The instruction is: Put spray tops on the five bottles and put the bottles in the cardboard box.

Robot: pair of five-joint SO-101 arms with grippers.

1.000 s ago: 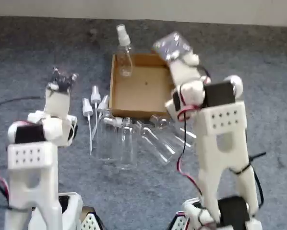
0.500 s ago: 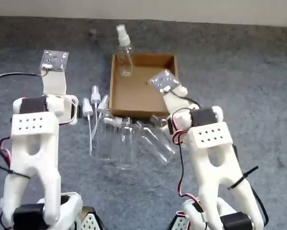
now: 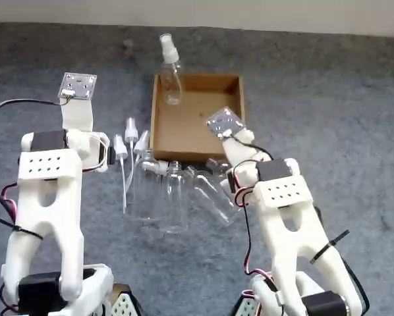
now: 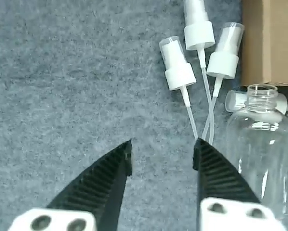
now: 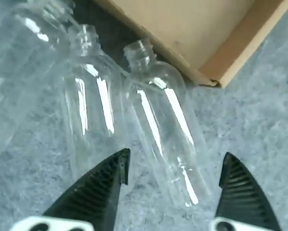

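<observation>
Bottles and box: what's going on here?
The job is capping bottles and boxing them. One capped bottle stands in the box. Four open bottles lie on the carpet in front of it, with loose spray tops beside them. The left tool is open above the carpet near the spray tops. The right tool is open over one of the open bottles. Neither holds anything.
</observation>
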